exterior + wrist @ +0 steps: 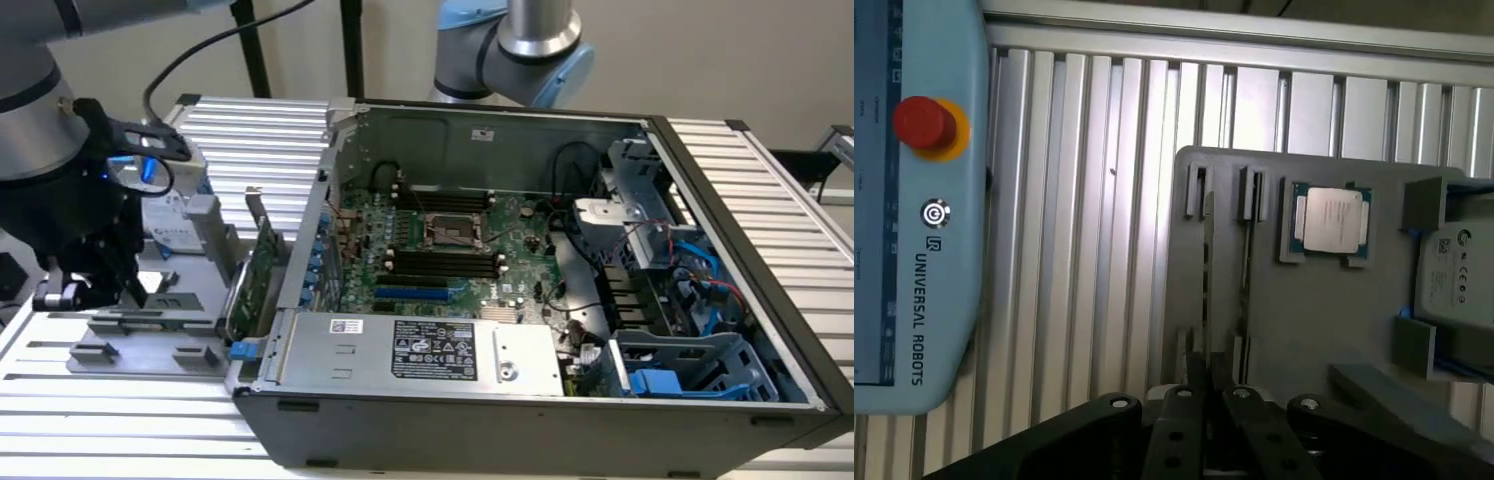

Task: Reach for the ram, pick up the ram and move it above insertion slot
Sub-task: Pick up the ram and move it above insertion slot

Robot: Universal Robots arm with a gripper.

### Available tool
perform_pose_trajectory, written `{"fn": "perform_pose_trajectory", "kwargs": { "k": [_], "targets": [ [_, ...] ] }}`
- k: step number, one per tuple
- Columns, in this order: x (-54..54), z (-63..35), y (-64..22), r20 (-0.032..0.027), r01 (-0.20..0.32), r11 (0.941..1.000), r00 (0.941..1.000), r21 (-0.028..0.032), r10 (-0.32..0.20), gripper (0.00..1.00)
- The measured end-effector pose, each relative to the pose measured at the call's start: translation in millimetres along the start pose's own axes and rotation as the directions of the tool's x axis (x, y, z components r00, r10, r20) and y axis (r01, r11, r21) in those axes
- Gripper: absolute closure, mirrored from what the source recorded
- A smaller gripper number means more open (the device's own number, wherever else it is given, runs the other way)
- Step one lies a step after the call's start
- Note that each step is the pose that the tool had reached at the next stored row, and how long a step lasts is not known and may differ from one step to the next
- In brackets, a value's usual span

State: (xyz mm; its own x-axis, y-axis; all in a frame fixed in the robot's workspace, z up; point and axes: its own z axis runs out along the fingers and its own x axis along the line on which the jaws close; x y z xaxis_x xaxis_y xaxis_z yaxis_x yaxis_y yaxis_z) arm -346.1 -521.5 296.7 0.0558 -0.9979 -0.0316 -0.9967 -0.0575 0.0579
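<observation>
One ram (pixel 1208 262) stands edge-up in the grey tray (pixel 1294 330) as your jaws (pixel 1211 385) pinch its end: pickup underway, calling for a straight lift.

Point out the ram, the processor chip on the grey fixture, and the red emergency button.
ram (pixel 1208 270), wrist view, on its thin upper edge.
processor chip (pixel 1332 220), wrist view, on its silver lid.
red emergency button (pixel 922 122), wrist view, on its red cap.
</observation>
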Motion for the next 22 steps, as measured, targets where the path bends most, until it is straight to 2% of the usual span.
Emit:
{"fn": "perform_pose_trajectory", "kwargs": {
  "k": [9, 16, 20, 22],
  "targets": [
    [0.4, -42.4, -27.8, 0.0038, 0.003, 1.0, 1.0, -0.0019, -0.003, 0.86],
    [1.0, -75.8, -54.9, 0.005, 0.004, 1.0, 1.0, -0.0066, -0.004, 0.86],
    [1.6, -89.4, -72.1, 0.0052, 0.004, 0.9999, 1.0, -0.0095, -0.004, 0.86],
    [2.0, -92.4, -81.2, 0.006, 0.004, 0.9999, 1.0, -0.0096, -0.004, 0.86]
  ]
}}
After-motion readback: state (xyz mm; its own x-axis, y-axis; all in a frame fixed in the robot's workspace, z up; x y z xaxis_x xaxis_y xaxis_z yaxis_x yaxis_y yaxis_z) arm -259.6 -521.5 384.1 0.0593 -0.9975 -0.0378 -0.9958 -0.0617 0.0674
